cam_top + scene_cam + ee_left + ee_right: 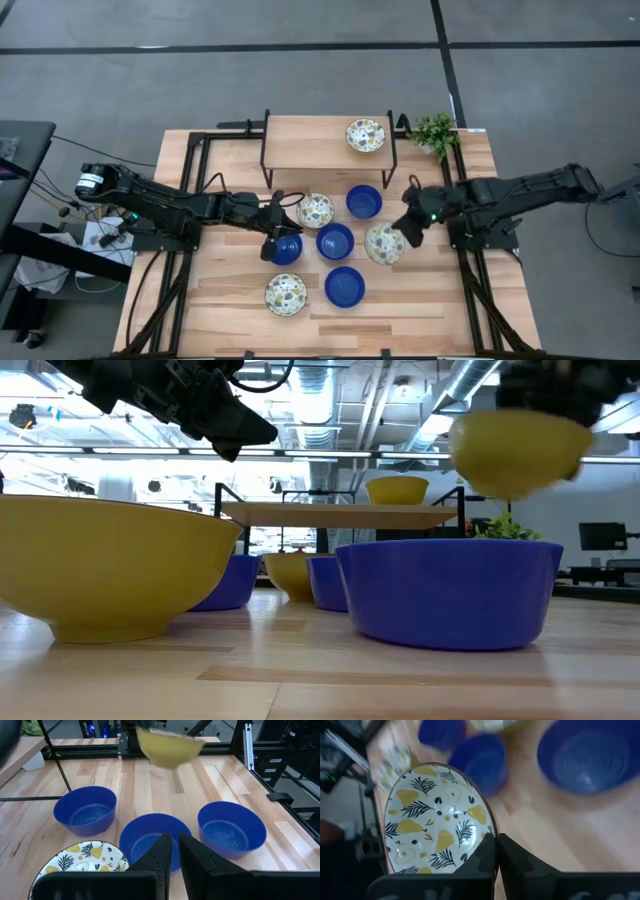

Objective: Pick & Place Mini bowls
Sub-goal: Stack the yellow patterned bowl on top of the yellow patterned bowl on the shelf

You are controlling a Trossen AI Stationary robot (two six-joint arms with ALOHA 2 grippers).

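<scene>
Room: we look down on a grey floor, and there is a big hall behind the table.
Table: a light wood table holds all we care about.
Shelf: a low wood shelf stands at the 12 o'clock edge of the table.
Left gripper: the left gripper comes in from 9 o'clock. It hangs over a blue bowl just to the 9 o'clock side of the middle. Its jaws are almost together, and we see nothing between them.
Right gripper: the right gripper comes in from 3 o'clock. Its jaws are clamped on the rim of the lifted bowl.
Lifted bowl: this one is white with leaves and yellow fruit, and it is up in the air, off the wood.
Shelf bowl: one patterned bowl, the shelf bowl, sits on the shelf toward 1 o'clock.
Other bowls: three more blue bowls sit close around the middle. Two more patterned bowls sit at 11 o'clock and 7 o'clock.
Plant: a small green plant stands at 1 o'clock, just past the shelf.
Done: we think one bowl is put away and a second is on its way.
Left: six bowls wait on the table, so we think most of the job is yet to do.
</scene>
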